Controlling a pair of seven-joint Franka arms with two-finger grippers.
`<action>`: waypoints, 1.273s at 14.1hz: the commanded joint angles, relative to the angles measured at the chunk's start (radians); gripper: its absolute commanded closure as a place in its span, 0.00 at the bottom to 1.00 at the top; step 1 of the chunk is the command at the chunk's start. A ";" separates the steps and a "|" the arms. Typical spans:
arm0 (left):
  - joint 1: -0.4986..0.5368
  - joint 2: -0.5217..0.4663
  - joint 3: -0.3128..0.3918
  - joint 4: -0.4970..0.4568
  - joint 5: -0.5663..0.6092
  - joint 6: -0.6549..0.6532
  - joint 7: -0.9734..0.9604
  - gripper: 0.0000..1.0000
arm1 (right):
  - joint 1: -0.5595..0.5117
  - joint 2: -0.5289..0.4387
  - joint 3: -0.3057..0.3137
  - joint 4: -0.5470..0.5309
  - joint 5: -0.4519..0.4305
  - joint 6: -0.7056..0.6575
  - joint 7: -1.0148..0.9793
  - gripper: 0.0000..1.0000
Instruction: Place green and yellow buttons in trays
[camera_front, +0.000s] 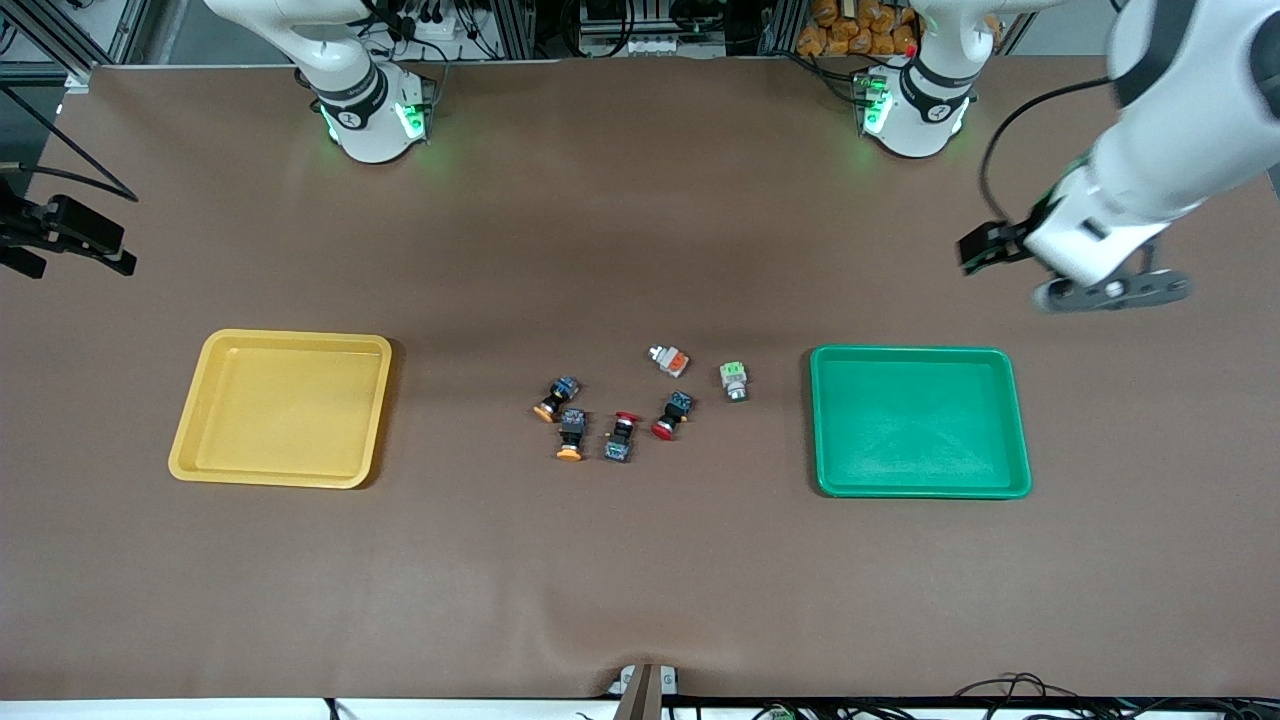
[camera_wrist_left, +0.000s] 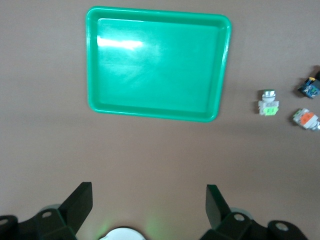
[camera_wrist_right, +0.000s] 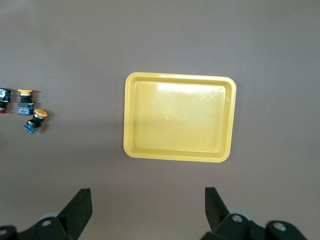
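The brown table (camera_front: 640, 560) carries 2 trays and a cluster of 6 buttons between them. The yellow tray (camera_front: 283, 407) lies toward the right arm's end of the table, the green tray (camera_front: 920, 421) toward the left arm's end; both hold nothing.

In the cluster, 2 black-bodied buttons with orange-yellow caps sit closest to the yellow tray: one (camera_front: 556, 398) tilted, the other (camera_front: 571, 434) just beside it and nearer the front camera. Next come 2 black-bodied red-capped buttons (camera_front: 621, 436) (camera_front: 673, 415). The whitish button with an orange block (camera_front: 669, 358) lies farthest from the front camera, and the whitish button with a pale green block (camera_front: 735, 380) lies closest to the green tray, apart from its rim.

The left gripper (camera_wrist_left: 149, 202) hangs in the air near the left arm's end of the table, over bare cloth beside the green tray's farther edge. Its jaws are spread wide and grasp nothing; the pale green button is well apart from it.

The right gripper (camera_wrist_right: 148, 204) hangs high over bare table beside the yellow tray, jaws likewise spread wide with nothing between them. In its wrist view, the 2 orange-yellow-capped buttons sit well off to one side of the tray.
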 joint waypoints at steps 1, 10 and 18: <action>0.003 0.022 -0.055 -0.054 -0.013 0.087 -0.086 0.00 | -0.025 -0.001 0.016 0.001 0.005 0.003 0.005 0.00; -0.124 0.200 -0.113 -0.062 0.039 0.252 -0.347 0.00 | -0.025 0.045 0.016 0.009 0.002 0.001 0.002 0.00; -0.265 0.448 -0.113 -0.056 0.171 0.480 -0.628 0.00 | -0.022 0.147 0.016 0.010 -0.048 0.006 0.006 0.00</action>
